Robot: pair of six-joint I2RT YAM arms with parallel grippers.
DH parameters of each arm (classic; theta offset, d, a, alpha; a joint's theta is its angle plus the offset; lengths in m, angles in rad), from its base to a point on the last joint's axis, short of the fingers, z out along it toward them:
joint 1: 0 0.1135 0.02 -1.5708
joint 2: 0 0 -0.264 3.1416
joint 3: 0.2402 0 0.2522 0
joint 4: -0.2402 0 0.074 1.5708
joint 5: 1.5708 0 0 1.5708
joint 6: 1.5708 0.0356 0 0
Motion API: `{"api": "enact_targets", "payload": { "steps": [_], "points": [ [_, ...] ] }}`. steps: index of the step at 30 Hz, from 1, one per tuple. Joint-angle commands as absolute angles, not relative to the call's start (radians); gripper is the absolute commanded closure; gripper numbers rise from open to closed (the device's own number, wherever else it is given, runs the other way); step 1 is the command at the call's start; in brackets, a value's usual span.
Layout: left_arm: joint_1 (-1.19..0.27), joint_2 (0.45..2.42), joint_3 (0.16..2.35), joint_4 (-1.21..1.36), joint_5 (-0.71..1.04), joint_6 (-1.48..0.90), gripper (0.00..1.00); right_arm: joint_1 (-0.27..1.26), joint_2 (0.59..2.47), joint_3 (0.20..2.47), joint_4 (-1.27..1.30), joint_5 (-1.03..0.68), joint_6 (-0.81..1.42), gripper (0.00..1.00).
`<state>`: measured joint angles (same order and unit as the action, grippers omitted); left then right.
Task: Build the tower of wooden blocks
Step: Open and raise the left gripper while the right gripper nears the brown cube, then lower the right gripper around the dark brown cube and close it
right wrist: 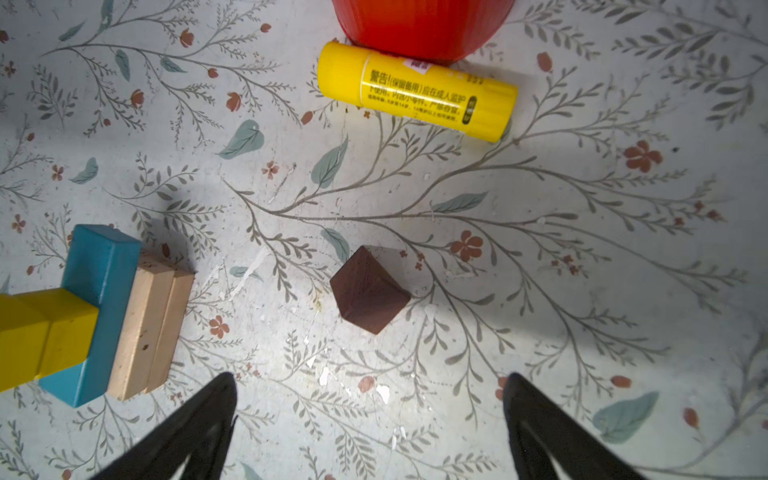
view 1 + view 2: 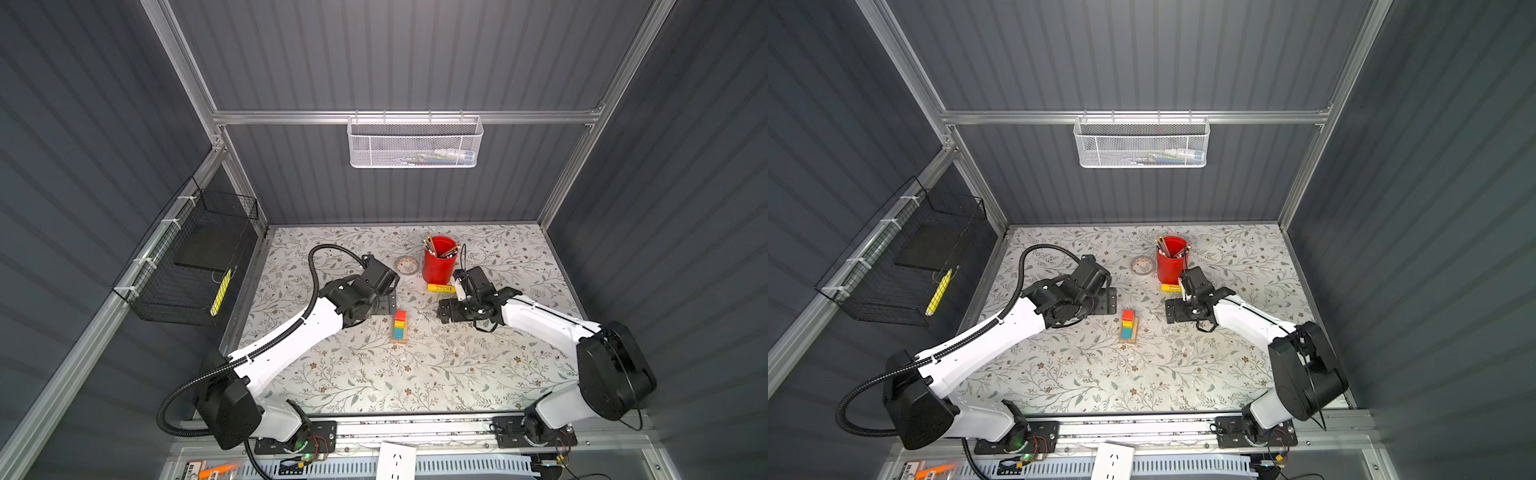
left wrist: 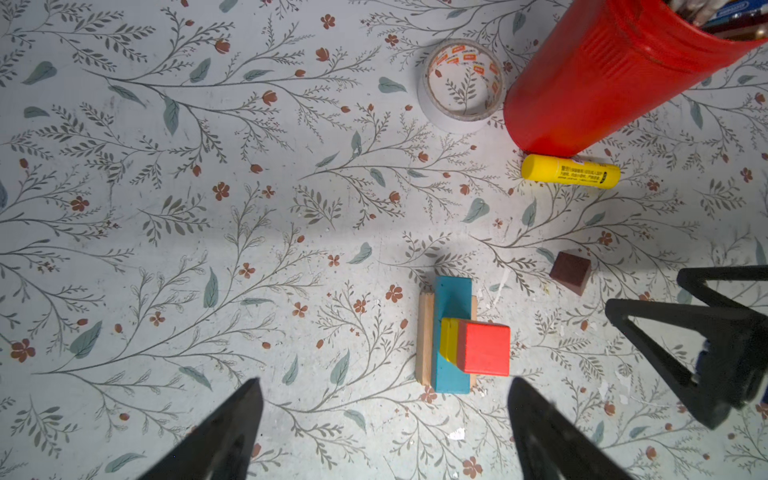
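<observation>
The wood block tower (image 2: 400,326) (image 2: 1128,326) stands mid-table between the two arms. Tan bars (image 3: 424,336) lie at its base, with a teal bar (image 3: 452,299) across them, yellow cubes (image 3: 448,345) on that and a red cube (image 3: 484,348) on top. A dark brown roof-shaped piece (image 3: 571,272) (image 1: 368,291) lies alone on the table to the tower's right. My left gripper (image 2: 388,301) (image 3: 385,384) is open and empty, above and to the left of the tower. My right gripper (image 2: 446,311) (image 1: 370,376) is open and empty, with the brown piece lying ahead of the gap between its fingers.
A red cup of pencils (image 2: 439,266) stands at the back, with a yellow printed tube (image 2: 440,287) lying against its base and a tape roll (image 2: 407,265) to its left. A white mesh basket (image 2: 415,143) hangs on the back wall and a black wire basket (image 2: 187,257) on the left wall.
</observation>
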<state>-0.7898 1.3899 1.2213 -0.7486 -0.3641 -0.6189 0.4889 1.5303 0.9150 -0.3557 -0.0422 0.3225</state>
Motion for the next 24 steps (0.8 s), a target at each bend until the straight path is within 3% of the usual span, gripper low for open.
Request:
{"api": "enact_targets", "payload": {
  "steps": [1,13,24],
  "points": [
    [-0.781,1.331,1.175,-0.687,-0.401,-0.597,0.01,0.481,1.572,0.948,-0.318,-0.061,0.301,0.01],
    [-0.767,1.252,1.104,-0.665,-0.459,-0.630,0.00,0.479,1.659,0.925,-0.166,-0.103,0.285,0.05],
    [-0.761,1.256,1.106,-0.675,-0.468,-0.640,0.00,0.479,1.717,0.890,-0.063,-0.183,0.261,0.20]
  ]
}}
